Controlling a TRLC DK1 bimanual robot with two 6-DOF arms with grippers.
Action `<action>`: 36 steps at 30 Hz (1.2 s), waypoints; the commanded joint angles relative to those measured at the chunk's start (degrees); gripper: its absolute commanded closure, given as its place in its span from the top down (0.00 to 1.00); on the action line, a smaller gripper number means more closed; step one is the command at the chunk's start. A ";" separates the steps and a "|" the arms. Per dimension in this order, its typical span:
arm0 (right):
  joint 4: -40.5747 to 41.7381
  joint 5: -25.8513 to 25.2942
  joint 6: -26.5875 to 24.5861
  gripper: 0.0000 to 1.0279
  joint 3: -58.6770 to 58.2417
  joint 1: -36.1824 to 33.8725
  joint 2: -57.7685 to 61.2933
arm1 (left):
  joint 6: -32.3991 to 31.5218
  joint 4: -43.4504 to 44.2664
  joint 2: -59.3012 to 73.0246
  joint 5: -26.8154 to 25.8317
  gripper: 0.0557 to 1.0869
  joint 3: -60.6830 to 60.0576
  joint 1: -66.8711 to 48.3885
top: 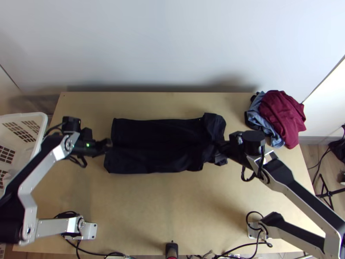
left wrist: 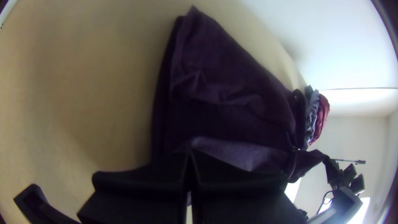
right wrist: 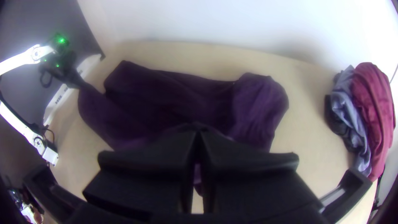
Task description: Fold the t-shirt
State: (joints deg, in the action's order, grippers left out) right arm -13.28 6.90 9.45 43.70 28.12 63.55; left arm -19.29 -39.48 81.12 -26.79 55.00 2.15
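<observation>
The dark t-shirt (top: 155, 144) lies lengthwise across the table's middle, folded into a long strip, with one end bunched toward the right. At its left end, my left gripper (top: 108, 144) is shut on the hem, lifted off the table. My right gripper (top: 219, 149) is shut on the bunched right end. In the left wrist view the left gripper (left wrist: 190, 155) pinches the cloth (left wrist: 224, 99), which stretches away to the other arm. In the right wrist view the right gripper (right wrist: 198, 129) has its fingers together on the raised fabric (right wrist: 166, 91).
A pile of maroon (top: 282, 114) and blue-grey clothes lies at the table's back right corner. A white basket (top: 36, 118) stands at the left edge. Bare wooden table (top: 159, 207) shows in front of the shirt. Cables run along the near edge.
</observation>
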 commanded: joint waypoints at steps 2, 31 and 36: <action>5.90 -0.13 -0.93 0.03 2.35 -4.04 6.41 | -4.62 1.43 11.43 -0.02 0.03 10.48 3.12; 16.18 -6.54 0.57 0.03 8.59 -10.89 30.23 | -14.55 -1.74 37.09 0.07 0.04 31.57 1.27; 16.09 -8.30 1.09 0.03 11.93 -10.98 32.60 | -16.13 -3.58 40.61 -0.02 0.04 36.49 1.10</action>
State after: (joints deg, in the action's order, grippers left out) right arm 2.07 0.38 9.82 52.27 17.56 92.20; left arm -33.54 -41.15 116.68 -26.76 85.27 3.99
